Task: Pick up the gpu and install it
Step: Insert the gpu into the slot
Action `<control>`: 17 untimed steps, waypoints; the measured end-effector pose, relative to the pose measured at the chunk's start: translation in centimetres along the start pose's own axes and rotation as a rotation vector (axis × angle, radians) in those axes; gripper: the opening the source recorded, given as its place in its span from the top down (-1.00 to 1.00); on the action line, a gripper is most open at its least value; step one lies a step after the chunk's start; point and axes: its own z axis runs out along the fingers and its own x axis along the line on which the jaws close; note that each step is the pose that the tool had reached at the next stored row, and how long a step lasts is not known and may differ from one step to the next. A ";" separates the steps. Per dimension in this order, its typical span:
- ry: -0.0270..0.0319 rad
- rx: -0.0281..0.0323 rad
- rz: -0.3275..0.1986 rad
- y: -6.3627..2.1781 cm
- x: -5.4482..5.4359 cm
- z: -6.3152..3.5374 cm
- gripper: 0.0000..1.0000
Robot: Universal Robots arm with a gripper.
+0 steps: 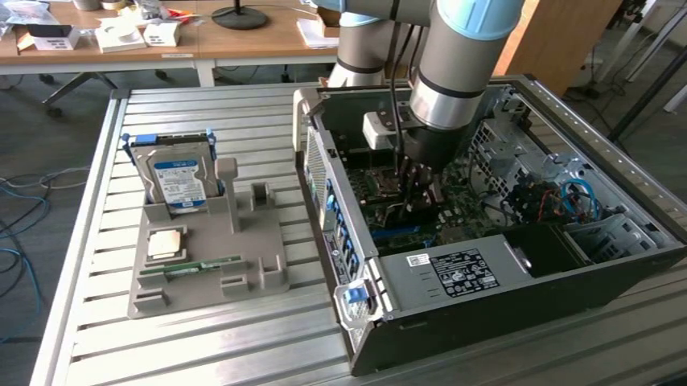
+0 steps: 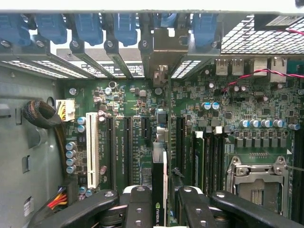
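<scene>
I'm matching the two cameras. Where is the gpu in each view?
Exterior view: gpu under the gripper, inside the open case, mostly hidden.
Wrist view: gpu edge-on between the fingers, above the motherboard.
Shared landmark: the blue slot latches on the case's rear wall.

Exterior view sits high and off the arm, angled down at mid-range on the slatted table [image 1: 215, 346] and open computer case [image 1: 516, 322]. Wrist view looks close along the gripper [image 2: 164, 192], straight onto the motherboard [image 2: 237, 109]. Both share the case interior, motherboard included.

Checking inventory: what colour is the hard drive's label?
Label: blue and white, clearest in exterior view.
</scene>
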 end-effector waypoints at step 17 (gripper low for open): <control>-0.0044 0.0000 0.000 0.01 0.0 0.02 0.48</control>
